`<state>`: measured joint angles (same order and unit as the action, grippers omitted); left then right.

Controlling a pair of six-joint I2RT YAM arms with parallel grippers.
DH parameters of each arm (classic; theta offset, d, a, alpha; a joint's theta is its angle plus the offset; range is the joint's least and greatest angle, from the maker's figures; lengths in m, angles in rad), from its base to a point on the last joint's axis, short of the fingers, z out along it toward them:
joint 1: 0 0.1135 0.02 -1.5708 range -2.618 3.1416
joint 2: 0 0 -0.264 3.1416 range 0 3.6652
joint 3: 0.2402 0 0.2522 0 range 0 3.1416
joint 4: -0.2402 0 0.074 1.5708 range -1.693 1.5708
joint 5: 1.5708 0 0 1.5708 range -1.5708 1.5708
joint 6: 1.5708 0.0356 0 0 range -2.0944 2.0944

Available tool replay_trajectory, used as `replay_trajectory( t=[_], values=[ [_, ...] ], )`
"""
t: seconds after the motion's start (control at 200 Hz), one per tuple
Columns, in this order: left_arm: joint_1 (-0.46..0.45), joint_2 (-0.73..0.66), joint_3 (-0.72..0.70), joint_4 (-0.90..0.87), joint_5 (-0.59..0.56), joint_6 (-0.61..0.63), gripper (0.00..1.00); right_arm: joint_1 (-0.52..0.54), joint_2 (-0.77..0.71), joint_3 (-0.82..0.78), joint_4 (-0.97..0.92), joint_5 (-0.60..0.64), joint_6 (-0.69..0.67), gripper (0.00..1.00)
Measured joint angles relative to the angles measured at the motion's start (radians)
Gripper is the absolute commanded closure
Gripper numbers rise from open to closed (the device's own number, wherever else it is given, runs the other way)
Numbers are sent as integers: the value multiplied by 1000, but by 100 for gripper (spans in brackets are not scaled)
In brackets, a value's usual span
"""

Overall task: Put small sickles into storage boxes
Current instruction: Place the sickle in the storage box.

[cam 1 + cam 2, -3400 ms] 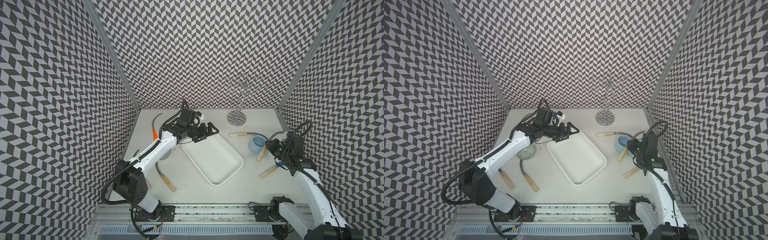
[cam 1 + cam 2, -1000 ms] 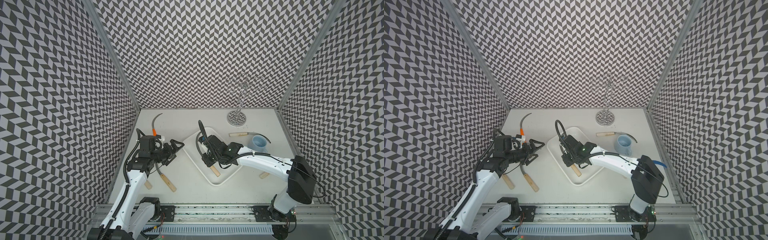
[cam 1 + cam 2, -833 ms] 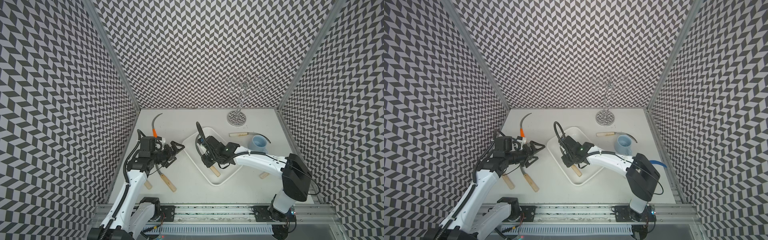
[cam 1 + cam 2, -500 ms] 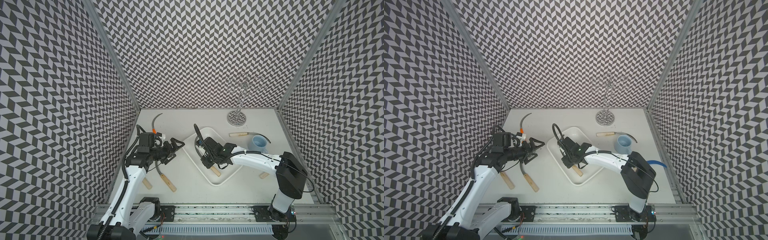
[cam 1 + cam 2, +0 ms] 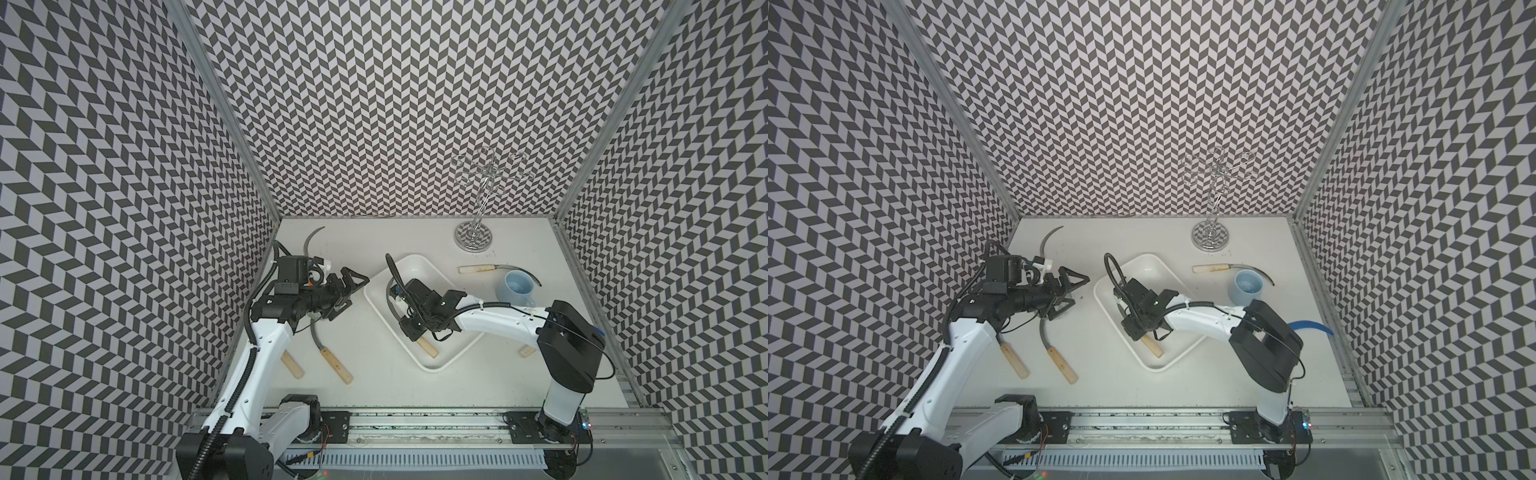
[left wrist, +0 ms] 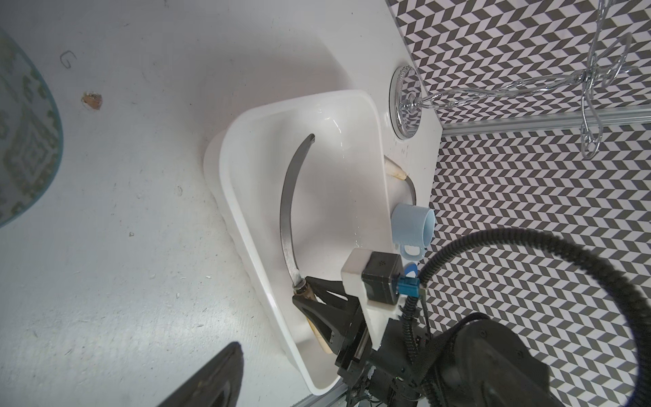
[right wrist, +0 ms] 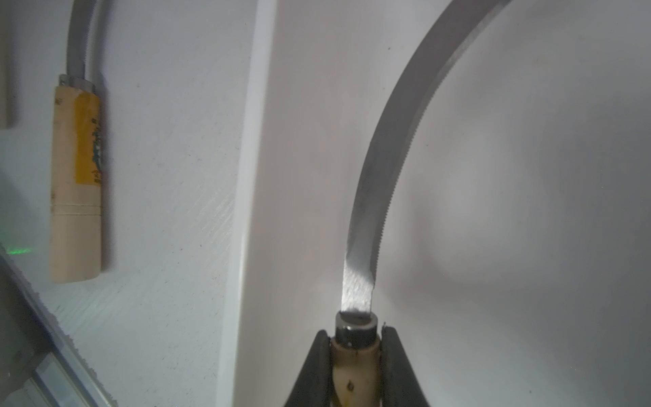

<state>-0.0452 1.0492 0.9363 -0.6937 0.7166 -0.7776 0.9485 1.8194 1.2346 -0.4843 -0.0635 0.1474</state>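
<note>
The right gripper (image 7: 355,340), clamped on the pale handle of a grey-bladed sickle (image 6: 287,211) inside the white tray (image 5: 417,266), perhaps touching its floor, should settle it flat before releasing, while the left gripper (image 5: 353,295) hangs wide open, empty.

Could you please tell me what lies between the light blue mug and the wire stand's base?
A wooden-handled sickle lies flat there, its grey blade curving past the mug; both top views show it.
</note>
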Motion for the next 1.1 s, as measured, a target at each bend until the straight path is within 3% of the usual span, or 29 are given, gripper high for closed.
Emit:
replay_trajectory(
  t=[0.731,1.102],
  values=[
    [0,17,8,-3,0,0,0,0,126,33,52,-66,74,97],
    [0,30,16,-3,0,3,0,-1,204,114,82,-139,232,97]
  ],
)
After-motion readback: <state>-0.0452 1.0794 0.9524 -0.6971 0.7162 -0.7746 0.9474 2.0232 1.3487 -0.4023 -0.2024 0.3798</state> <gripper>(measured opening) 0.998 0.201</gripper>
